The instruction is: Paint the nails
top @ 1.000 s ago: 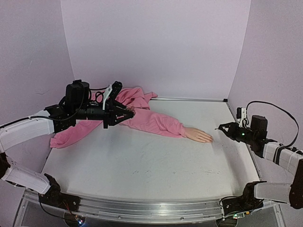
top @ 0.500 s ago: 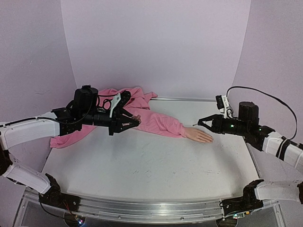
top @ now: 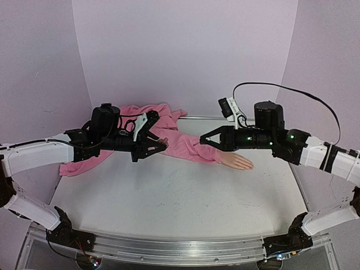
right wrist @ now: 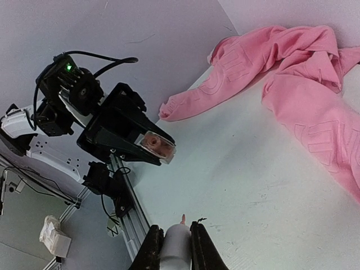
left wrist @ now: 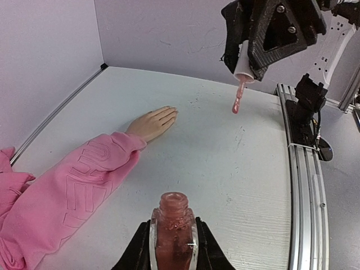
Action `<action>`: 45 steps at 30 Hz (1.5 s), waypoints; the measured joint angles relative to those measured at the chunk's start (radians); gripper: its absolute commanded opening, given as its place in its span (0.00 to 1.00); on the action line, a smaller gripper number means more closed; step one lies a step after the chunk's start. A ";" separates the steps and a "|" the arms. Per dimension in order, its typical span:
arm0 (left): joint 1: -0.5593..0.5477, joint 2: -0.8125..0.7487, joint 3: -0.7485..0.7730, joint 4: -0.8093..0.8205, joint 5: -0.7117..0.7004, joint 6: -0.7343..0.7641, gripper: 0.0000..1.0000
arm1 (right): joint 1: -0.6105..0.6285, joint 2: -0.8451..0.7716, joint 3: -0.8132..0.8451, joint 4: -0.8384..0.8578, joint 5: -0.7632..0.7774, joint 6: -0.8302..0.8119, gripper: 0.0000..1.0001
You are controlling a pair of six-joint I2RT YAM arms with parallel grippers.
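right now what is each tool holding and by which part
Left tool: the open polish bottle, pinched across its body, neck free. Right tool: the pale cap, gripped by its sides, its brush sticking out clear.

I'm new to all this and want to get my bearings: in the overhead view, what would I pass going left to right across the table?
left gripper clamped on the bottle → right gripper gripping the brush → mannequin hand. The pink hoodie spreads behind several of these, so it is left out.
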 measured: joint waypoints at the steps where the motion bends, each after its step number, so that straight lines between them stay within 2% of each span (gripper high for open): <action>1: -0.002 0.002 0.000 -0.001 -0.006 0.002 0.00 | 0.011 0.019 0.021 -0.005 0.013 -0.001 0.00; 8: -0.009 0.023 -0.002 -0.012 -0.032 0.026 0.00 | 0.103 0.134 0.132 -0.026 0.079 -0.003 0.00; 19: -0.026 0.022 -0.012 -0.016 -0.054 0.054 0.00 | 0.116 0.247 0.246 -0.038 0.127 0.000 0.00; 45: -0.040 0.022 -0.012 -0.016 -0.055 0.054 0.00 | 0.129 0.305 0.254 -0.013 0.092 0.000 0.00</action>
